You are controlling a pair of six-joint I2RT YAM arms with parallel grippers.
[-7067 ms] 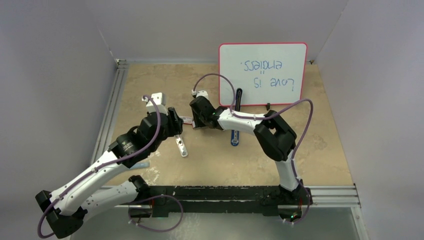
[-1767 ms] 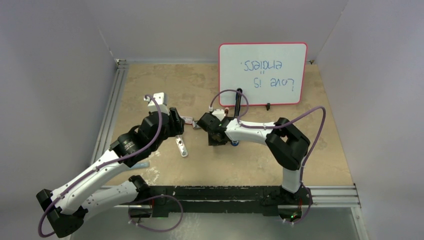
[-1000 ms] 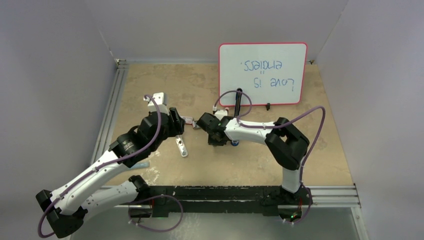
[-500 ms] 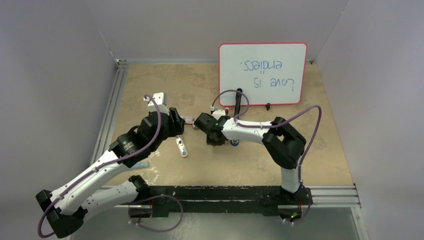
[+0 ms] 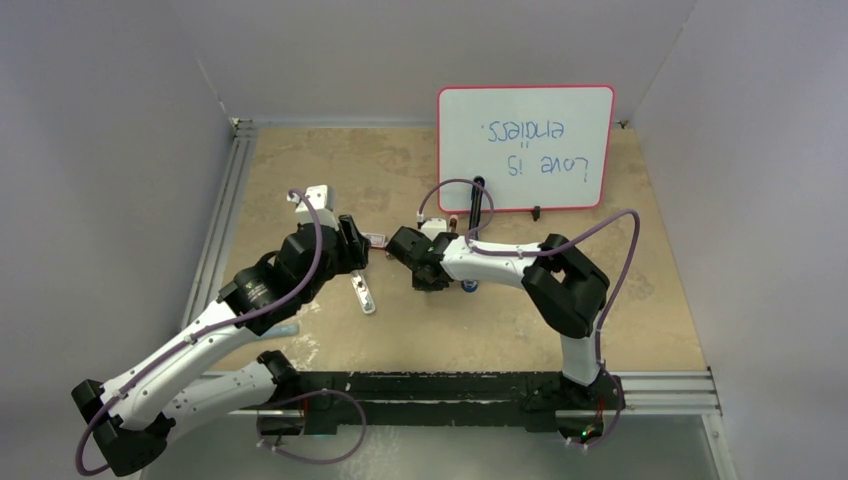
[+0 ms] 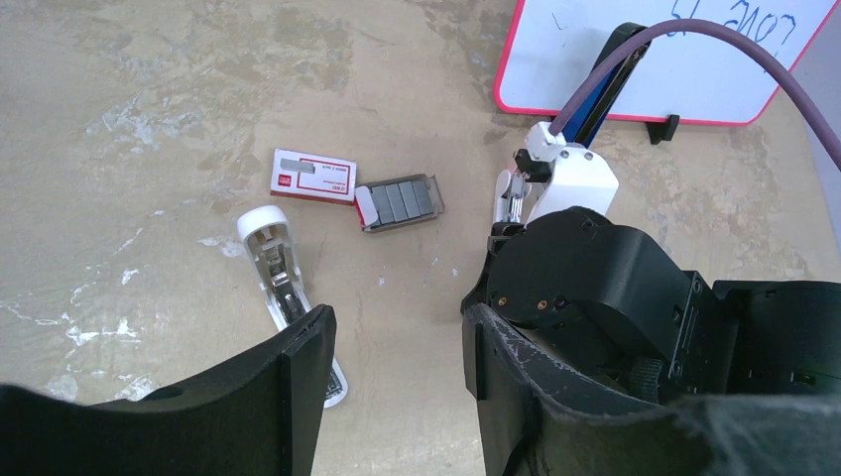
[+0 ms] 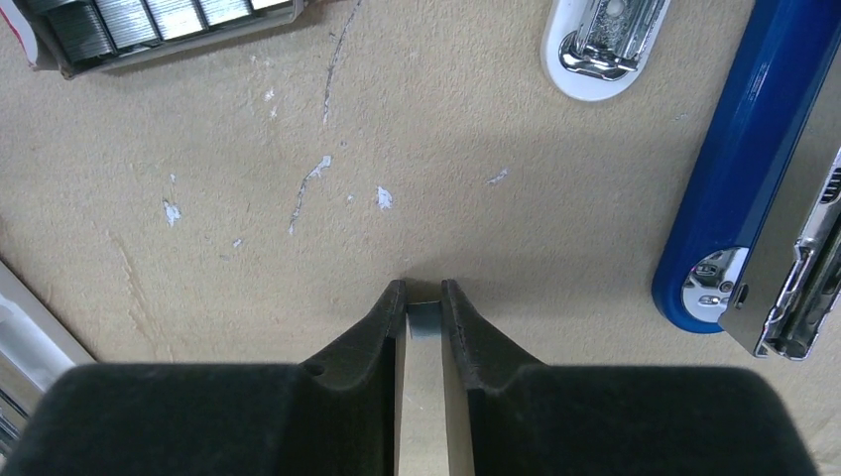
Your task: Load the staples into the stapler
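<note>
My right gripper [image 7: 423,297] is shut on a thin grey strip of staples [image 7: 424,319], with the tips down at the tabletop. The blue stapler [image 7: 754,159] lies just to its right, its metal magazine [image 7: 803,288] exposed. More dark-grey staples [image 7: 149,25] sit in an open tray at the upper left. In the top view the right gripper [image 5: 428,282] is just left of the stapler [image 5: 477,210]. My left gripper [image 6: 397,327] is open and empty, hovering above the table near the staple tray [image 6: 399,201].
A red-and-white box [image 6: 312,176] lies beside the tray. A white oblong bar [image 6: 283,288] lies under my left fingers and also shows in the top view [image 5: 362,293]. A pink-framed whiteboard [image 5: 525,145] stands at the back. Metal rails run along the left and near edges.
The right gripper left the staple tray and came down beside the stapler's near end; in the last second it shifted slightly left. The left arm has not moved.
</note>
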